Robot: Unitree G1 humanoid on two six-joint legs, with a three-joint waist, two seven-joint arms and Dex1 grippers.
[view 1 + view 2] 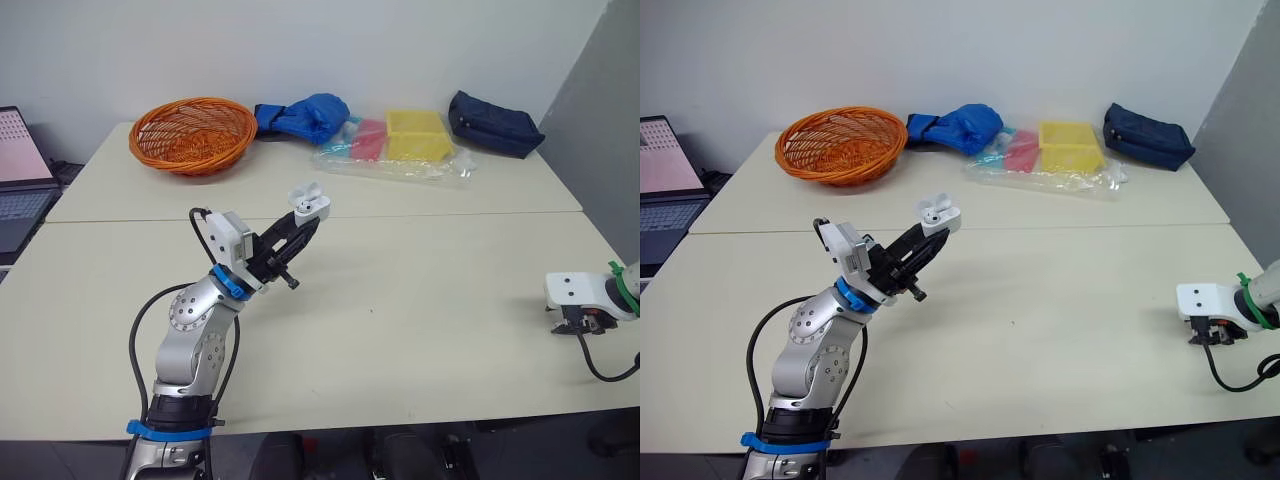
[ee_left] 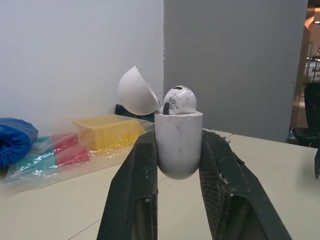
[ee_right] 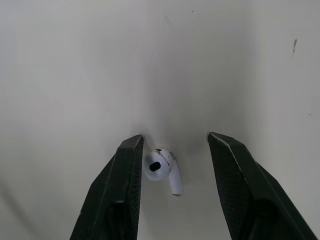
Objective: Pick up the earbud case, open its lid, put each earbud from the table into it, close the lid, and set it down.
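- The left gripper (image 1: 302,228) is clamped on the white earbud case (image 2: 178,145), 1 black finger on each side. It holds the case upright in the air, in front of the orange basket (image 1: 192,133) and a little to its right.
- The case's lid (image 2: 136,92) is tipped open. 1 earbud (image 2: 180,100) sits inside with its stem hidden in the case.
- Case and earbud carry dark scuffs. Whether any are lettering cannot be told.
- The right gripper (image 3: 174,137) is open, low over the table (image 1: 420,300), well apart from the basket, far to its right and nearer the robot.
- The 2nd earbud (image 3: 160,170) lies on the table between this gripper's fingers, just beside 1 of them; contact cannot be judged.
- From the head views a white wrist block partly hides the right gripper's fingers.
- A laptop (image 1: 22,165) left of the basket is cut off by the frame edge, and its screen is too small to read.
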